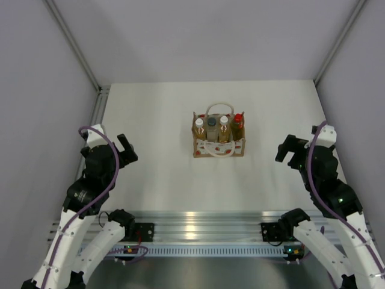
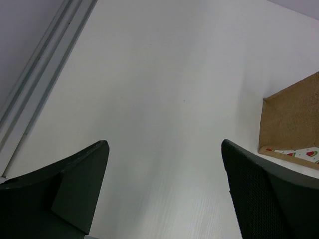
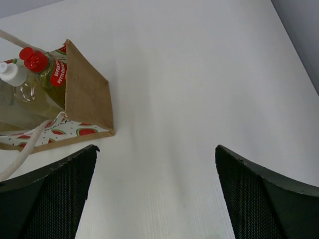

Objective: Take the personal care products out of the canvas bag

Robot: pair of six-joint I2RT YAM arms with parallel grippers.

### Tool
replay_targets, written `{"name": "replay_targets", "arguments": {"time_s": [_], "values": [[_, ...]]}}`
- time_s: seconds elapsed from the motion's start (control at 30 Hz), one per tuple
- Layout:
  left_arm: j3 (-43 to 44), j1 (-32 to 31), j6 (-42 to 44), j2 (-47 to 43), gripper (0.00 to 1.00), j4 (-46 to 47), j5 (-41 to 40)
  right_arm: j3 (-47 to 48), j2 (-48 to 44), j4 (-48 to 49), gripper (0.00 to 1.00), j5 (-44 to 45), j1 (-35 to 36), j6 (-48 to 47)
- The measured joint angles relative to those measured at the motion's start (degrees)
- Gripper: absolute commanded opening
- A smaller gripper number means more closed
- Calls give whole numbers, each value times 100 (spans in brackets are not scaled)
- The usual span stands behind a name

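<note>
Bag: your canvas bag stands upright mid-table, white handles looped above it.
Contents: all four are inside in a row, from 9 to 3 o'clock: amber bottle, clear bottle, second amber bottle, yellow bottle.
Left gripper: fingers spread wide, nothing between them. The bag is well apart at your 3 o'clock.
Left wrist view: only a corner of the bag shows, at 3 o'clock, outside the fingers.
Right gripper: fingers spread wide and holding nothing. The bag is well apart at your 9 o'clock.
Right wrist view: the bag is at 10 o'clock, beyond the left finger. The yellow bottle is nearest that side.
</note>
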Motion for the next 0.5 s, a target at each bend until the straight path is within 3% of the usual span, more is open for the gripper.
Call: {"name": "replay_targets", "arguments": {"time_s": [0.23,0.5], "values": [[0,0,-271,0,99,0,120,-96,-52,83,100,-221,0,20],[-2,0,-1423,382,99,212,1257,-98,133,103,99,-496,0,-2]]}}
